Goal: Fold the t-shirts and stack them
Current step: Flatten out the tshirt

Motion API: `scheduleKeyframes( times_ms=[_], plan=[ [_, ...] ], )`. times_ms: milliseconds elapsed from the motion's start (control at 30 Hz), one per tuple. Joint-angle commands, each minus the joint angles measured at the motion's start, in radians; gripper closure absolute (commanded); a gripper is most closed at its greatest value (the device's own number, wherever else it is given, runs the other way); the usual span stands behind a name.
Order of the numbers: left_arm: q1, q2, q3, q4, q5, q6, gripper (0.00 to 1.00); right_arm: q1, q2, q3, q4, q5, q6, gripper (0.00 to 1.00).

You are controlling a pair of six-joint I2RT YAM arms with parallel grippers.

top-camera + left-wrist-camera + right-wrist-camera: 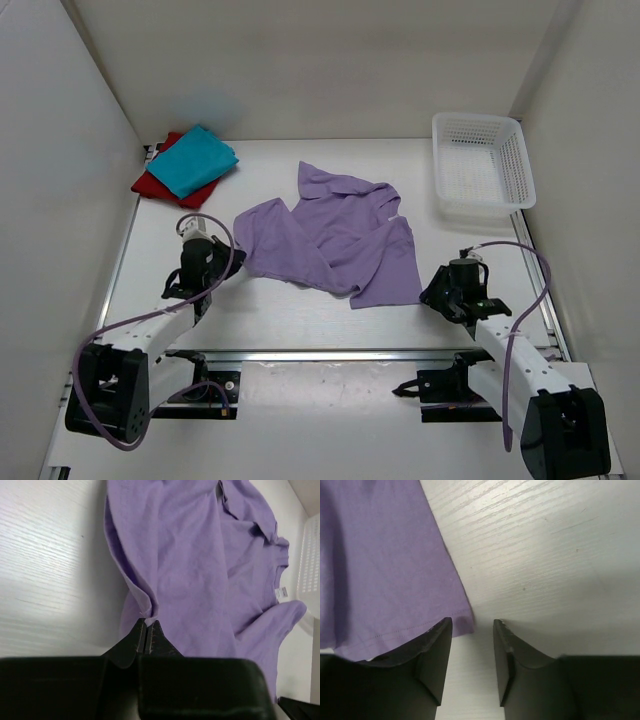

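- At the back left corner of the white table (280, 320), we saw the red t-shirt (148, 186) lying flat. The teal t-shirt (192, 160) lay on top of it, so only the red edges peeked out.
- Next came the left gripper (148, 626). Its two black fingers were pressed tight together. They pinched a little fold of cloth at the left edge of the purple t-shirt (335, 235).
- The purple t-shirt lay spread out in the middle of the table, between the two arms. It was wrinkly and bunched up near the top. We saw a small white tag (281, 593) at its neck in the left wrist view.
- The right gripper (472, 625) sat at the shirt's near right corner. Its fingers stood apart, with mostly bare table showing in the gap. The corner of the purple hem reached just to the left finger, but nothing squeezed it.
- At the back right corner stood the white mesh basket (480, 208). It was near the purple shirt but not touching it.
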Motion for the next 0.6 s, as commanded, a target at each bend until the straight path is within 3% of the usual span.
scheduleKeyframes(
  times_ms=[0,300,467,533,567],
  plan=[
    [-0.022,-0.023,-0.015,0.046,0.032,0.001,1.0,-0.017,0.055,0.004,-0.016,-0.052,0.015,0.68],
    [-0.013,-0.02,-0.064,0.12,0.054,-0.028,1.0,0.035,0.181,0.008,-0.004,-0.1,0.027,0.71],
    [0.004,-0.012,-0.074,0.149,0.082,-0.045,1.0,0.013,0.214,0.015,0.0,-0.124,0.024,0.87],
    [0.001,-0.012,-0.07,0.148,0.075,-0.038,1.0,-0.01,0.212,0.018,0.024,-0.153,0.027,1.0],
    [0.004,-0.014,-0.069,0.142,0.078,-0.032,1.0,-0.007,0.201,0.021,0.032,-0.16,0.016,1.0]
  ],
)
